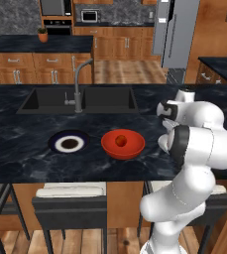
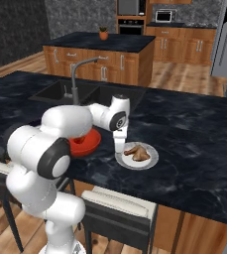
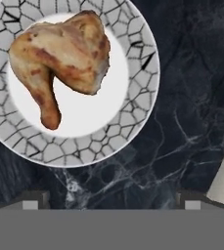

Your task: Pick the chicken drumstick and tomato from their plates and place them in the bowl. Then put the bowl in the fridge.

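Right base view shows the big dark counter (image 2: 194, 134) with the red bowl (image 2: 85, 144) sitting on it, and the tomato (image 1: 120, 141) is already inside that bowl; beside the bowl is the pale plate (image 2: 152, 159), and the chicken drumstick (image 3: 59, 53) lies on it; the gripper (image 2: 119, 147) hangs just by the near edge of that plate, and its fingers (image 3: 33, 201) are wide apart with nothing between them; the drumstick looks light, bumpy and maybe a bit greasy, so it could slip; I think the fat meaty end is the best place to hold, not the thin bone end.
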You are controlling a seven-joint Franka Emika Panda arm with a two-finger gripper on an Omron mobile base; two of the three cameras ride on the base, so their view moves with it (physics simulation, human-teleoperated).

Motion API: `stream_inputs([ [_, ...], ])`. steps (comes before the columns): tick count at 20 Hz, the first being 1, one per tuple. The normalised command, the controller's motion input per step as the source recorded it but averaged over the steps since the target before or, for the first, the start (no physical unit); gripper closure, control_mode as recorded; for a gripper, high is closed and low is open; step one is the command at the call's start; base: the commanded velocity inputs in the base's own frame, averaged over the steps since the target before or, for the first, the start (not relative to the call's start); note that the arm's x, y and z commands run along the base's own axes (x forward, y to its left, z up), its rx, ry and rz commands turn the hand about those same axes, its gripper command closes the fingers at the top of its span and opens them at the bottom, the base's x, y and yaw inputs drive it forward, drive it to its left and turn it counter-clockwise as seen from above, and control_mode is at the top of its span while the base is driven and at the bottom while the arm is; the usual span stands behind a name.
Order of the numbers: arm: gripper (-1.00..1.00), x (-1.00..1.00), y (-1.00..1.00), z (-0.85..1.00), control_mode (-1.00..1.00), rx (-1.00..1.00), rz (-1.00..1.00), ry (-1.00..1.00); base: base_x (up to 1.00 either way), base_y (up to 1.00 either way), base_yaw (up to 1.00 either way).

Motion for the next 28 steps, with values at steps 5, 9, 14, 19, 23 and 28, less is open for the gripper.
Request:
stream_inputs([
  [5,-1.00,0.15,-0.18,-0.22,-1.00,0.00,0.02,-0.02,0.00,0.00,0.00],
  [9,-1.00,0.07,-0.30,-0.18,-1.00,0.02,0.09,-0.03,0.00,0.00,0.00],
  [14,-1.00,0.15,-0.14,-0.17,-1.00,0.05,0.04,0.00,0.00,0.00,0.00],
  [19,-1.00,0.26,0.00,-0.19,-1.00,0.03,0.00,0.00,0.00,0.00,0.00],
  [23,-1.00,0.35,0.01,-0.17,-1.00,0.05,0.00,0.00,0.00,0.00,0.00],
  [28,-1.00,0.20,0.00,-0.22,-1.00,0.01,0.00,-0.02,0.00,0.00,0.00],
])
